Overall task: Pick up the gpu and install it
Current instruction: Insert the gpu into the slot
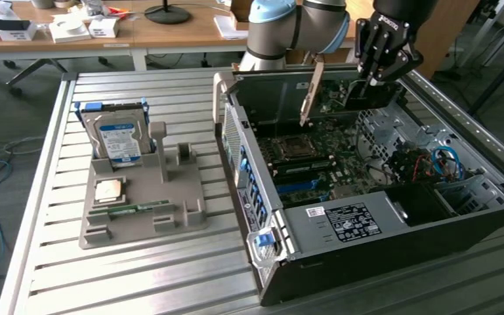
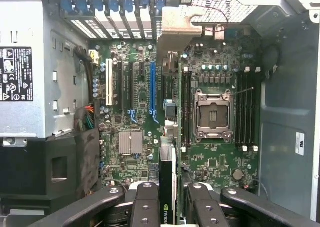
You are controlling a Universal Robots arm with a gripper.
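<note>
My gripper (image 1: 370, 80) hangs over the far end of the open computer case (image 1: 340, 262) and is shut on the gpu (image 1: 359, 96), a dark card held on edge. The card's pale tan bracket (image 1: 310, 92) points down toward the motherboard (image 1: 317, 157). In the wrist view the gpu (image 2: 167, 187) runs edge-on between my two black fingers (image 2: 145, 207). Its bracket (image 2: 175, 27) reaches toward the case's rear slots. The card floats above the board, beside the long blue slot (image 2: 152, 87) and apart from it.
On the exterior view's left, a grey holder (image 1: 182, 220) carries the silver blue-labelled hard drive (image 1: 119, 138), a small processor chip (image 1: 109, 190) and a green memory stick (image 1: 129, 210). Inside the case are the processor socket (image 2: 214, 114), power supply (image 1: 348, 223) and cables (image 1: 445, 164).
</note>
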